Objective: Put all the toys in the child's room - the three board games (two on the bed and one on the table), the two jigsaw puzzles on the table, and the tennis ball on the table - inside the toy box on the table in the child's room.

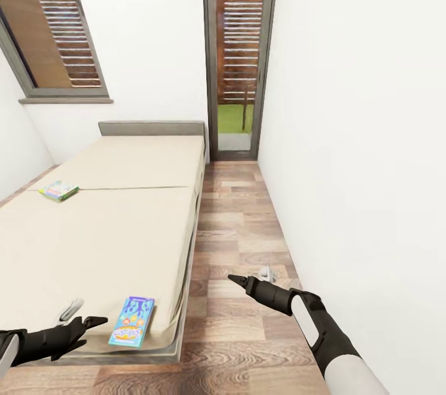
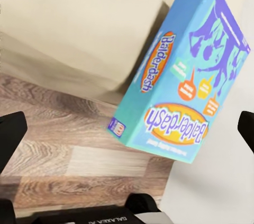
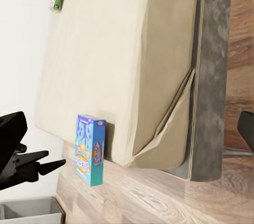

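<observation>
Two printed game boxes lie on the bed, both grippers empty.

The long beige-mattressed bed [image 1: 118,221] with its low grey headboard fills the left of the head view, beside wood-plank floor [image 1: 241,227]. A blue flat "Balderdash" board game box [image 1: 132,320] rests at the mattress's near corner; a green-yellow printed game box [image 1: 59,190] lies near the far left edge. The left gripper [image 1: 83,314] hovers just beside the blue box, fingers spread; the right gripper [image 1: 251,280], probably parted too, hangs over the floor.

Both arms reach forward, left gripper [image 1: 79,315] and right gripper [image 1: 251,276] spread, holding nothing.
</observation>
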`<state>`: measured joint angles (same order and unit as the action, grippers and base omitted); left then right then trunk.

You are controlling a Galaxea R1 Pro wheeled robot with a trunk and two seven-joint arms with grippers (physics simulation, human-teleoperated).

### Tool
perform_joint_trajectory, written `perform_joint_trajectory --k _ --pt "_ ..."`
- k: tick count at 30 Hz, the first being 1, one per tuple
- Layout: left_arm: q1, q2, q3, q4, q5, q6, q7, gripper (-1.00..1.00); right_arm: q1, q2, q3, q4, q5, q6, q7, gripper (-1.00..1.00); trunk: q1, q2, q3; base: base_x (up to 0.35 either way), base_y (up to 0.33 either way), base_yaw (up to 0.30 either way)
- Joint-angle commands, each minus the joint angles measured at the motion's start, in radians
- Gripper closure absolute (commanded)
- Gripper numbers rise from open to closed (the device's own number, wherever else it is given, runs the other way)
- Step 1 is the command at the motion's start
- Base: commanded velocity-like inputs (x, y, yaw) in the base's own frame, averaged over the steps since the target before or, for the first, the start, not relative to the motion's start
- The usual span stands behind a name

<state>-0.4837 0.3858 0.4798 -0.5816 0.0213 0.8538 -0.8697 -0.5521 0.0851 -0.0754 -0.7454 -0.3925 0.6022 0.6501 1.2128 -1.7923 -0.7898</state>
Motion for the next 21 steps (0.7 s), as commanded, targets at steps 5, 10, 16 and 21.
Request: perform_joint_trajectory --k 5,10,16,21 --pt "-0.001 -0.001 0.002 0.018 0.002 -0.008 -0.002 -1.0 0.0 0.0 -0.004 0.0 -0.003 0.008 0.002 -1.0 0.019 -0.036 -0.017 0.0 0.0 0.0" --pt "-0.001 -0.002 0.002 0.035 0.001 -0.018 -0.003 -1.0 0.0 -0.002 -0.004 0.0 -0.003 0.008 0.002 -1.0 0.038 -0.071 -0.032 0.0 0.0 0.0" --pt "-0.001 -0.01 -0.019 0.04 0.0 -0.03 -0.003 -1.0 -0.001 -0.001 -0.004 -0.001 -0.003 0.008 0.002 -1.0 0.061 -0.113 -0.051 0.0 0.0 0.0" --pt "-0.001 -0.014 -0.085 0.041 0.003 -0.044 -0.004 -1.0 -0.001 0.001 -0.004 0.0 -0.003 0.008 0.002 -1.0 0.073 -0.134 -0.06 0.0 0.0 0.0"
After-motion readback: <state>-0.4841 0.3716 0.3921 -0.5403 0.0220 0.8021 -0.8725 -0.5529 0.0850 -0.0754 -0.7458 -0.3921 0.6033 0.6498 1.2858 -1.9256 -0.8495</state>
